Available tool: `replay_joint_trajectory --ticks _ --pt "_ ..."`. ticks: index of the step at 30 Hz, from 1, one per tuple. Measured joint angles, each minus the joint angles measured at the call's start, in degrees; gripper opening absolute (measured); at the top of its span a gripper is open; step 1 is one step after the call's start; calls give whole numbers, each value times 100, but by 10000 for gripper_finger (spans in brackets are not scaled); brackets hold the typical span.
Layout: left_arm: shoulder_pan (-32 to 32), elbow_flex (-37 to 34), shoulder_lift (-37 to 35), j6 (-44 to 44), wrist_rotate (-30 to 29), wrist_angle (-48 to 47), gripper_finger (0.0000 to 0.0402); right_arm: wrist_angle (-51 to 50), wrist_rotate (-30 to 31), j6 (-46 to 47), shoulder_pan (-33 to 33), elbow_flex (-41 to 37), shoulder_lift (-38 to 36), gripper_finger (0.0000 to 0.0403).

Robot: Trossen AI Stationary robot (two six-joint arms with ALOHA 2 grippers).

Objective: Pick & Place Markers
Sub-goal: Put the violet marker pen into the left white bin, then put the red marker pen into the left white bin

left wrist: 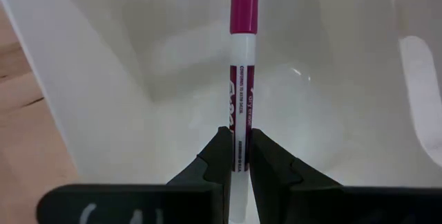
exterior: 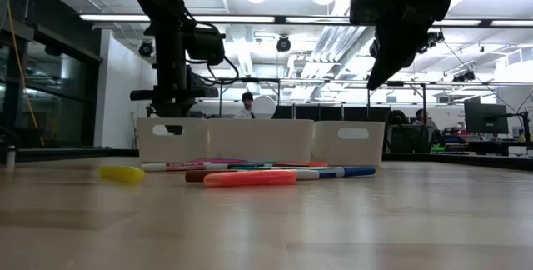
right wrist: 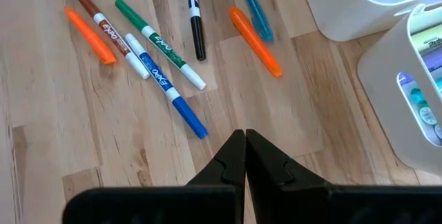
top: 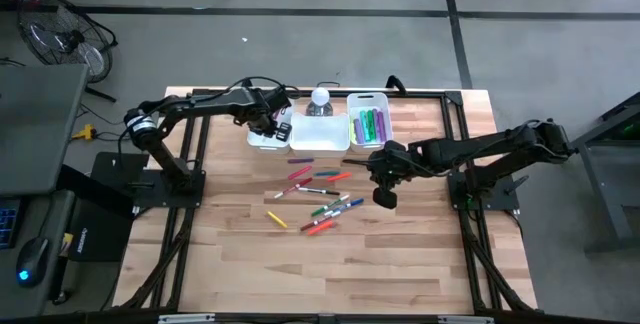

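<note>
I am holding a magenta-capped, white-barrelled marker (left wrist: 241, 99) in my left pincer (left wrist: 235, 156), fingers clamped narrow on its barrel, inside the leftmost white rectangular plastic bin (top: 268, 136), whose pale walls are rising close around the pincer on every side. My right pincer (right wrist: 244, 156) is hanging fully closed and empty above bare wooden table (top: 400, 254), with open board directly beneath its tips. Ahead of it the loose coloured markers (top: 320, 200) are lying scattered flat, well clear of the table edges; the rightmost white bin holding green and purple markers (top: 368, 124) is standing just beside it.
</note>
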Motion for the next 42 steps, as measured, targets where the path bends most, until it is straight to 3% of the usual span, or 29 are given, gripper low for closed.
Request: replay_joint_trajectory --ticks 11,19,25,32,42 --pt "0 63 0 232 100 -24 131 0 -2 -17 0 0 0 0" --pt "-12 821 -156 1182 171 -596 138 -9 -39 -22 0 0 0 0" --pt "-175 1240 -348 2022 607 -1295 138 -203 -53 -5 0 0 0 0" --pt "-853 1259 -462 1987 615 -1882 138 -654 47 117 2 0 -314 0" --pt "-2409 559 -609 1219 601 -1079 138 -1077 444 99 2 0 -1094 0"
